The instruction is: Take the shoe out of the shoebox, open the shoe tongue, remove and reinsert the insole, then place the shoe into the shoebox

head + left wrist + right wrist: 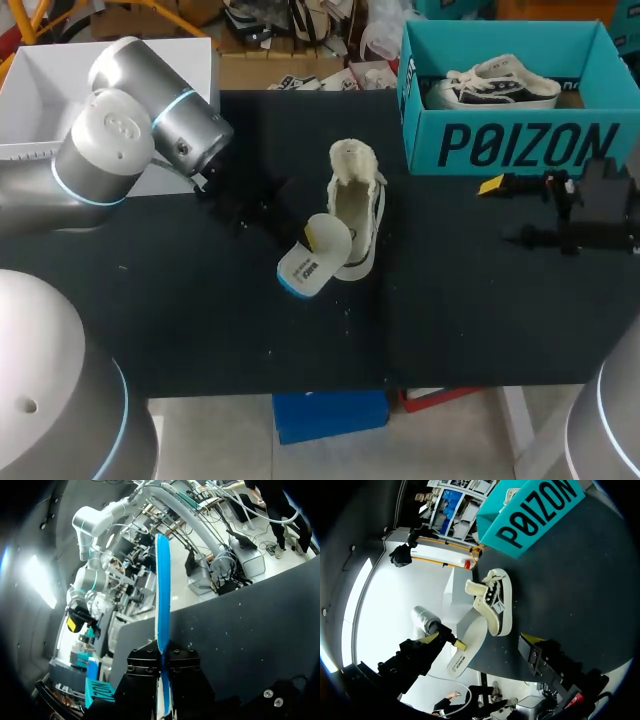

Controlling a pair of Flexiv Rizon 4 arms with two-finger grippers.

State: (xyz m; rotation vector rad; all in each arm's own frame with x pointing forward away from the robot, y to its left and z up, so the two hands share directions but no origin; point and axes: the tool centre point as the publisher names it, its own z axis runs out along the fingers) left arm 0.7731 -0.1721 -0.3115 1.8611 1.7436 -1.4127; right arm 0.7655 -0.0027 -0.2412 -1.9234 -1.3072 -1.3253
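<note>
Left gripper (300, 232) pinching white, blue-edged insole (312, 262) at the heel end of the cream shoe (358, 205) lying on the black table (200, 320); right gripper (507, 212) spread, holding nothing, before teal shoebox (520, 145) containing a second shoe (495, 85).

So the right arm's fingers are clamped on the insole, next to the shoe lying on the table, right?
Not quite: it is the left gripper whose fingers are clamped on the insole, as the left wrist view shows. The shoe does lie on the table next to it; the right gripper is open, over by the shoebox.
</note>
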